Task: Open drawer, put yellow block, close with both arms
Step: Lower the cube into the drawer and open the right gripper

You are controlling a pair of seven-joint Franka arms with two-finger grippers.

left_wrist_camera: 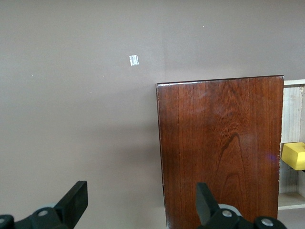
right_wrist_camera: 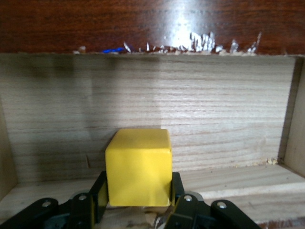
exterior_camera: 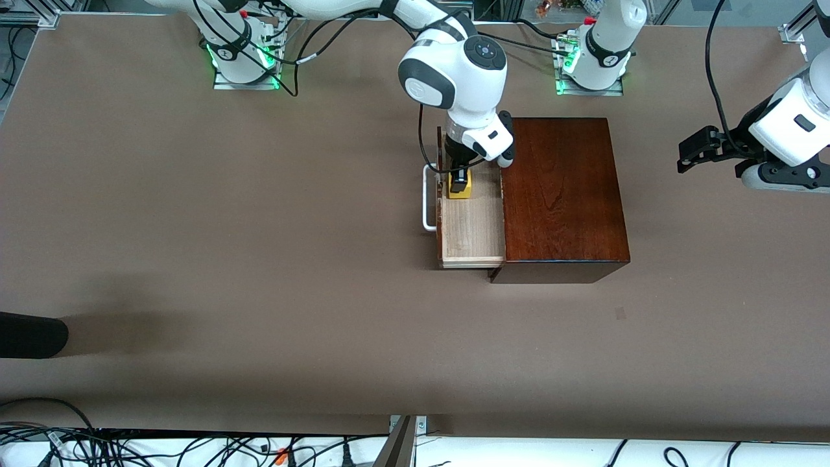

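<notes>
Front view: the right end effector (exterior_camera: 460, 183) pinches the yellow block (exterior_camera: 460, 189) inside the pulled-out drawer (exterior_camera: 472, 227) of the wooden box (exterior_camera: 561, 194), while the left end effector (exterior_camera: 692, 150) waits above the surface (exterior_camera: 194, 227). Left wrist view: its fingers (left_wrist_camera: 75, 200) are spread. Right wrist view: fingers (right_wrist_camera: 100, 193) clamp the block's sides

Two white jointed arms are showing black-grey joint bands and round dark caps. Their bases are glowing green on metal plates, with red fittings above. Black cables are trailing along the links. The left hand (exterior_camera: 697, 152) and right hand (exterior_camera: 460, 183) are black, with silver screws.
</notes>
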